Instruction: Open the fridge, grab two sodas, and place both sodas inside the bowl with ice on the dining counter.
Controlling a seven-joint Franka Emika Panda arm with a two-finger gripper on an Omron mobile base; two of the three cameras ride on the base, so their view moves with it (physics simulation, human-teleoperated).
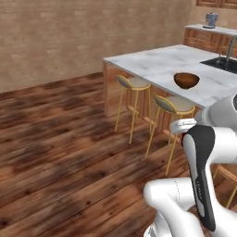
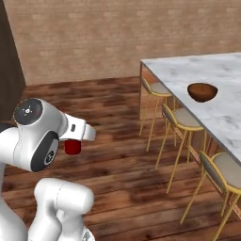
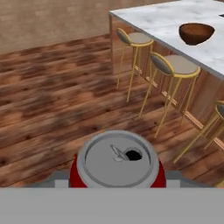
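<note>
A red soda can (image 3: 116, 158) with a silver top sits between the fingers of my gripper (image 3: 117, 178), which is shut on it. In the right base view the can (image 2: 72, 148) hangs under the hand, above the wooden floor. The reddish-brown bowl (image 1: 186, 80) (image 2: 202, 92) (image 3: 196, 33) stands near the edge of the marble dining counter (image 1: 148, 62) (image 2: 179, 70) (image 3: 153, 19), ahead and to my right, well apart from the gripper. Its inside looks dark and I cannot make out ice in it. A tall dark slab (image 2: 7, 61) at the left edge looks like the fridge's side.
Yellow-legged stools (image 1: 134, 84) (image 2: 186, 120) (image 3: 175, 65) line the counter's near side. A black sink (image 1: 222, 63) with a tap (image 1: 230, 48) is set in the counter beyond the bowl. Open wooden floor (image 1: 60, 134) stretches left, with a brick wall (image 1: 55, 37) behind.
</note>
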